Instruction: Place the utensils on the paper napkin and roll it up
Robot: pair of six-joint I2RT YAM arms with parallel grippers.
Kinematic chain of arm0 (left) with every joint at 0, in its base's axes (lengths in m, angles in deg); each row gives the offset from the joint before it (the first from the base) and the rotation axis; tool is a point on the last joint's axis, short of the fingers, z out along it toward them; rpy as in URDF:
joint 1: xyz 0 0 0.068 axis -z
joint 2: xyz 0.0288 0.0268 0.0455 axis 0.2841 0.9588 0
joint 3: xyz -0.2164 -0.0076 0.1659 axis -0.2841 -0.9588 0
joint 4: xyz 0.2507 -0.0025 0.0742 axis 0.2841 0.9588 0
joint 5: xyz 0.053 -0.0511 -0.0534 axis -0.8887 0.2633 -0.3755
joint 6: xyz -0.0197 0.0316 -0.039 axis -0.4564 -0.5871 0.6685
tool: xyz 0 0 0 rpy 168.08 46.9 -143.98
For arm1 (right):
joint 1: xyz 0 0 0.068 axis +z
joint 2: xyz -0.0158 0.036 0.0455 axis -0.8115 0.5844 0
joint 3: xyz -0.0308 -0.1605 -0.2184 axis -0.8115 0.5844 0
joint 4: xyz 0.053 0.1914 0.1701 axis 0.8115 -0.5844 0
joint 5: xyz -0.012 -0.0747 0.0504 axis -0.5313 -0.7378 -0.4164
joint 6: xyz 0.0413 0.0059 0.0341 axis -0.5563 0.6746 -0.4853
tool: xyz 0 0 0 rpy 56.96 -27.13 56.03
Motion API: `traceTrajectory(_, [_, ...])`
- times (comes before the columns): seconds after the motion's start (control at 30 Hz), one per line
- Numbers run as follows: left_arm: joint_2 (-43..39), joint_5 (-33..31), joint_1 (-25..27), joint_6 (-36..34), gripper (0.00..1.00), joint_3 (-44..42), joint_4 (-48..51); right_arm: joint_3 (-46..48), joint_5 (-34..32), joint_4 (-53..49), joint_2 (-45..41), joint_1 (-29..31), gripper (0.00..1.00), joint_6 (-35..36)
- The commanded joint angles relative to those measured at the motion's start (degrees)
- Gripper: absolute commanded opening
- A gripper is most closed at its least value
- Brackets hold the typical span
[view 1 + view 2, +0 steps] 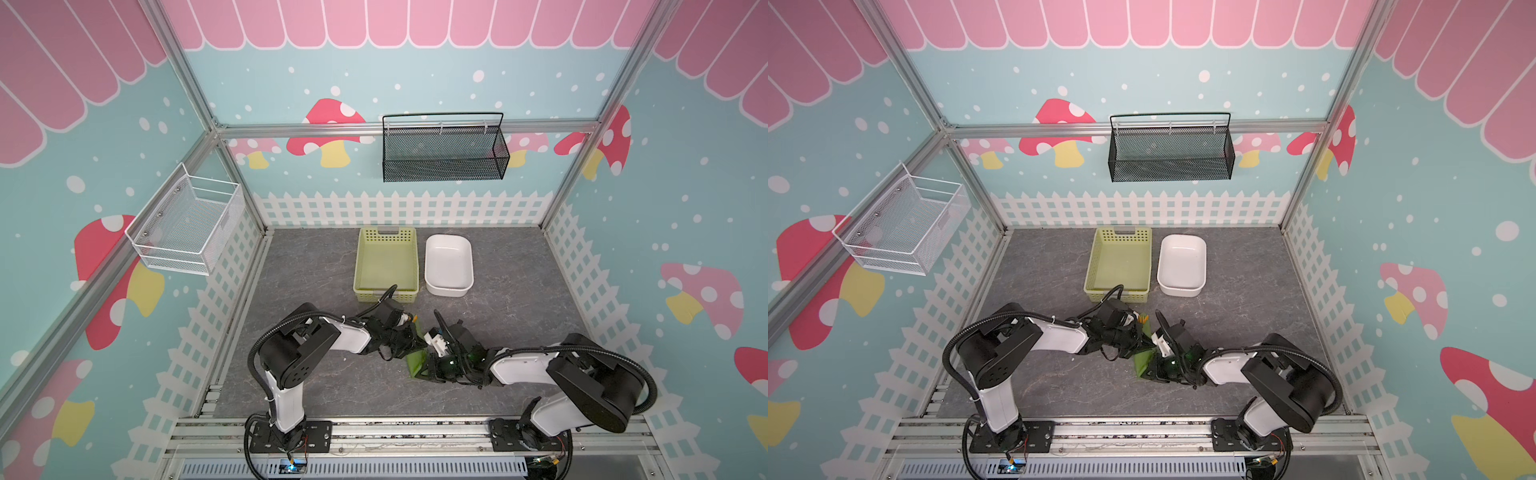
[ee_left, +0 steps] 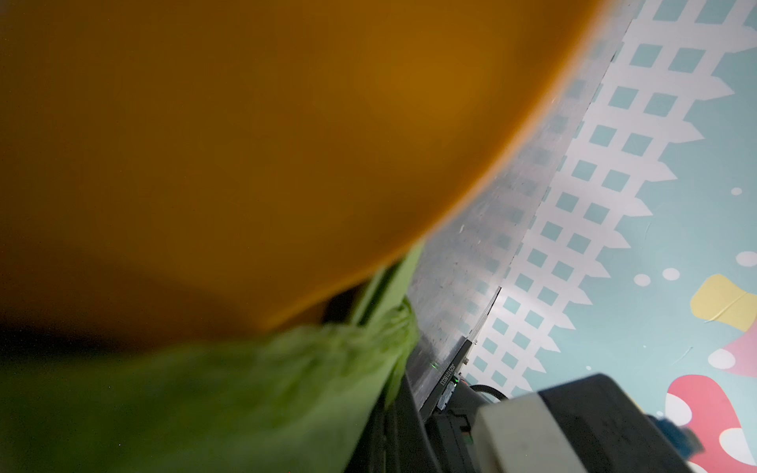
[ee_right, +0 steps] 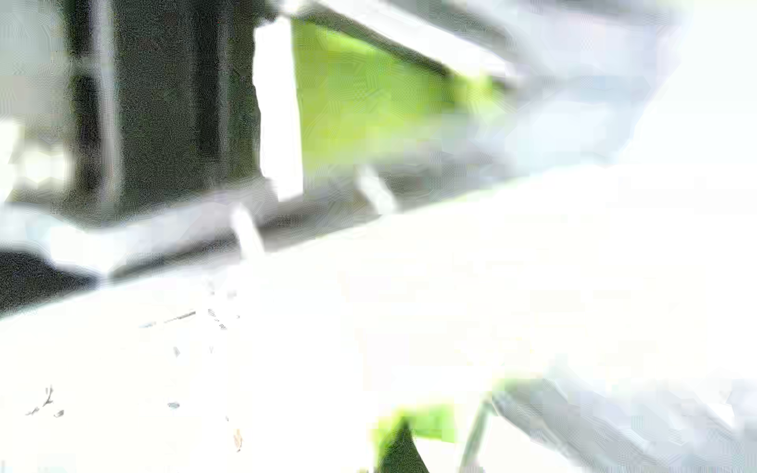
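The green paper napkin (image 1: 415,365) (image 1: 1141,365) lies rolled into a narrow bundle at the middle front of the table. Orange tips of the utensils (image 1: 414,318) (image 1: 1143,319) stick out of its far end. In the left wrist view an orange spoon bowl (image 2: 245,164) fills most of the picture above crumpled napkin (image 2: 205,401). My left gripper (image 1: 420,340) (image 1: 1148,341) is shut on the roll near its middle. My right gripper (image 1: 428,371) (image 1: 1152,372) is shut on the roll's near end. The right wrist view is washed out, with a scrap of green napkin (image 3: 430,422) by the jaws.
A pale yellow-green perforated basket (image 1: 386,237) and a white dish (image 1: 449,286) stand side by side just behind the arms. A black mesh basket (image 1: 444,162) hangs on the back wall. On the left wall hangs a white wire basket (image 1: 187,224).
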Motion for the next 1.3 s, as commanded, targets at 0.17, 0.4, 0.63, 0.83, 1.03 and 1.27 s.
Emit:
traceTrajectory(0.17, [1.87,-4.73,-1.24,-1.19,0.0,-3.05,4.84,2.11,-5.9,-13.14,-12.05,-1.92,0.1,-1.5])
traceTrajectory(0.4, [1.96,-4.82,-1.29,-1.19,0.0,-3.2,4.88,-0.69,-5.11,-12.06,-15.12,-2.95,0.22,0.2])
traceTrajectory(0.63, [2.4,-4.74,-1.27,-1.11,0.0,-3.23,4.66,-4.98,-1.64,-11.96,-8.45,-3.05,0.35,3.05])
traceTrajectory(0.83, [2.4,-4.74,-1.28,-1.02,0.0,-3.58,4.58,-6.34,-0.44,-10.89,-5.64,-3.05,0.35,4.27])
traceTrajectory(1.03, [2.33,-4.65,-1.27,-1.43,0.0,-3.32,5.22,-6.14,-0.53,-11.01,-3.79,-3.1,0.23,4.45])
traceTrajectory(1.27, [2.34,-4.55,-1.23,-2.42,0.0,-2.98,6.66,-5.48,-2.49,-13.94,-3.32,-3.31,0.03,5.52])
